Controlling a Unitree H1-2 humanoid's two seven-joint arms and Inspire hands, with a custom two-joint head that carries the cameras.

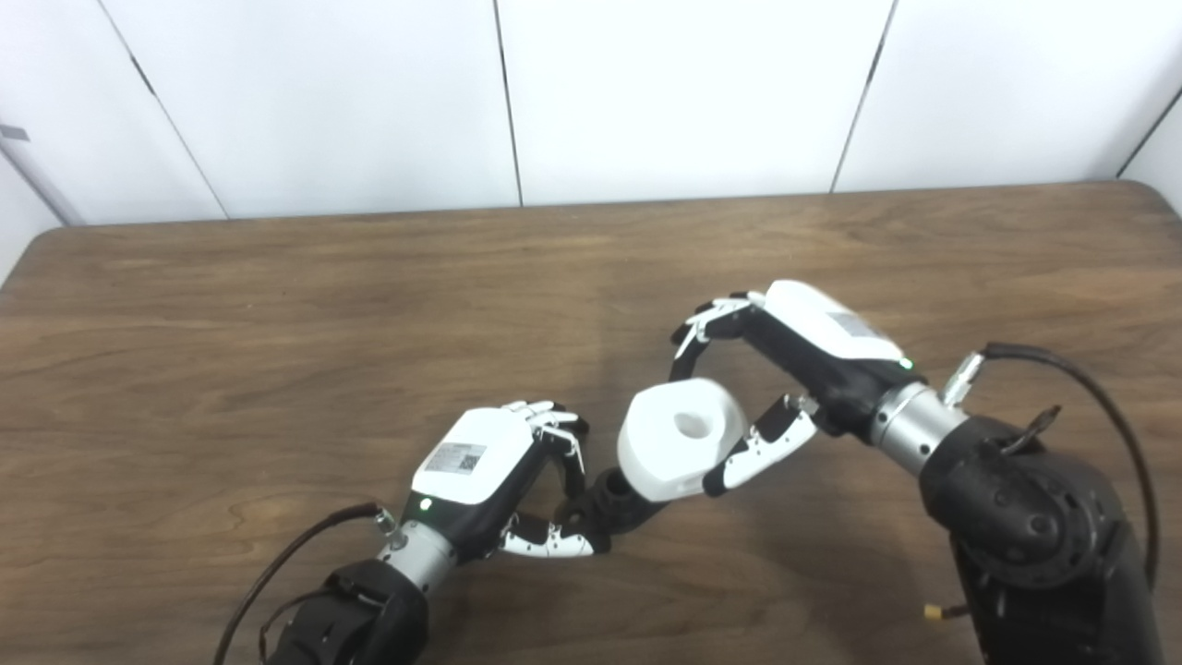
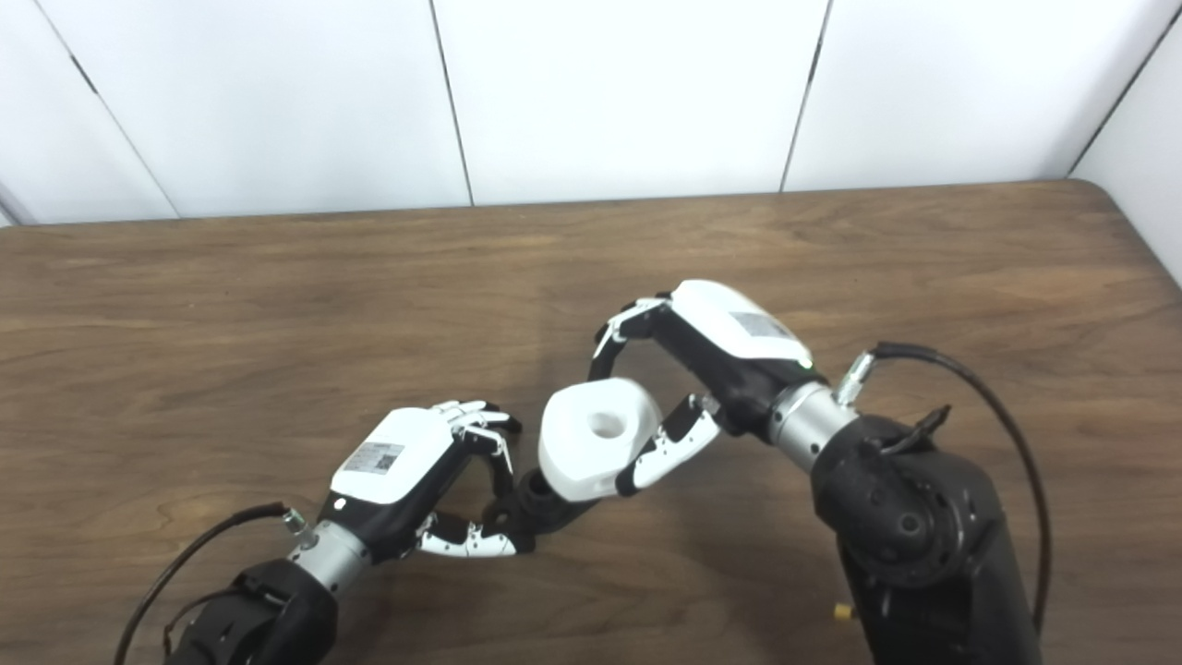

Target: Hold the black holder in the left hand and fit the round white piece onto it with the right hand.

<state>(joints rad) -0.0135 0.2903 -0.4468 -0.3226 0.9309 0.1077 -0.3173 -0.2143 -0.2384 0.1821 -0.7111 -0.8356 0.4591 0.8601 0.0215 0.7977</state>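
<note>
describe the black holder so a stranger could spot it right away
On the wooden table, find the left hand near the front edge. The black holder is the stubby dark piece in its fingers, its far end meeting the round white piece.

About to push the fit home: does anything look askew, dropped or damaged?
Nothing stands out. The left hand grips the black holder, the right hand holds the round white piece against its tip. No damage or spill on the table.
</note>
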